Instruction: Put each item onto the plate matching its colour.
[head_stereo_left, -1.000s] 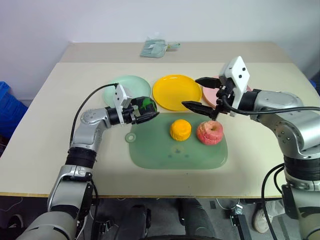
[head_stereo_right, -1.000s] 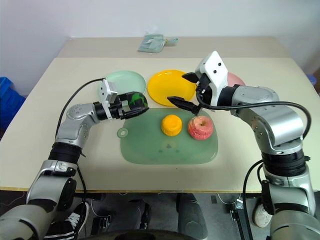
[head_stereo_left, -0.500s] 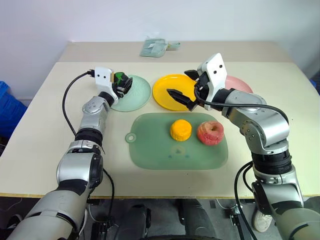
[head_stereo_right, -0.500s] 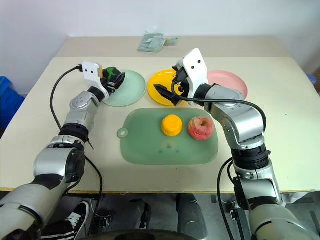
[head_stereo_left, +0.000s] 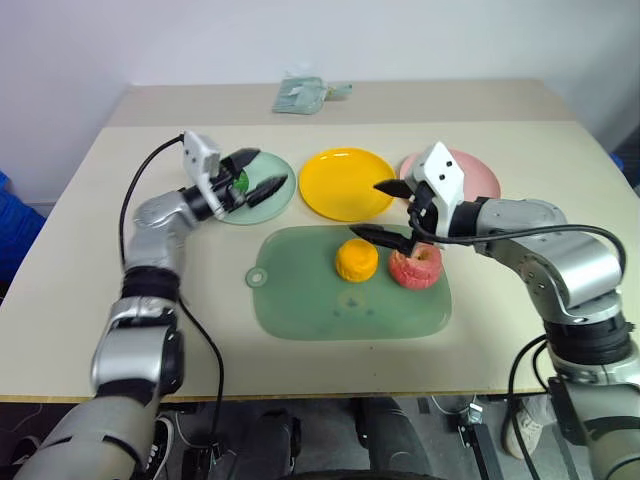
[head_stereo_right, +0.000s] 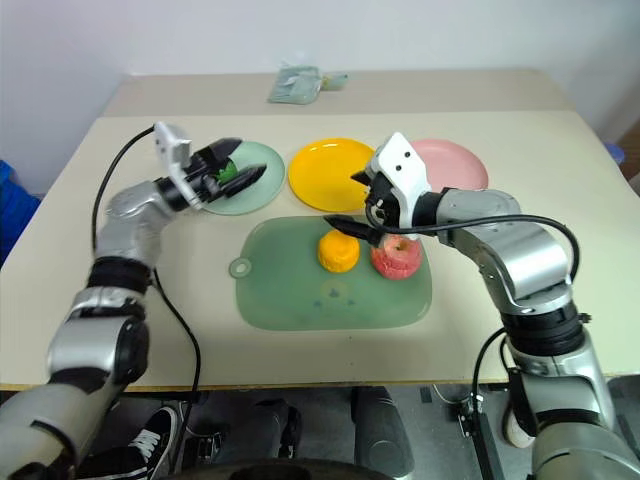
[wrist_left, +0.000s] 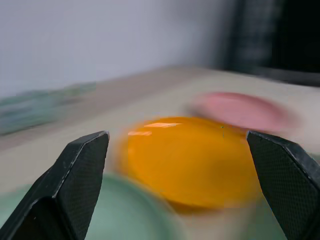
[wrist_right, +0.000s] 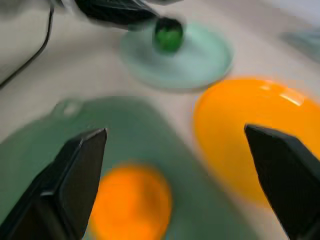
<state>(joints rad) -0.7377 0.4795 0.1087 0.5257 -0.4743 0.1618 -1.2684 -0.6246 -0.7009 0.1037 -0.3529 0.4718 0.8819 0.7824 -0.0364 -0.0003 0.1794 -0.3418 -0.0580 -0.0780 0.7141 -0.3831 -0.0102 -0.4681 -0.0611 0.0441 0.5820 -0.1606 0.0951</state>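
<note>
Far row, left to right: three plates. Ball on the leftmost plate. Nearer: mat bearing round fruit, apple to its right. Cloth bundle farthest.

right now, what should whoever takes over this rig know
Left gripper: open over the pale mint green round plastic plate, nothing held.
Right gripper: open, empty, above the large green mat, near the fruit.
Done: dark green-and-black toy ball sits on the mint plate.
Left: orange-yellow round toy fruit to the bright yellow plate; pink-red toy apple to the pink plate. Both lie on the mat.
</note>
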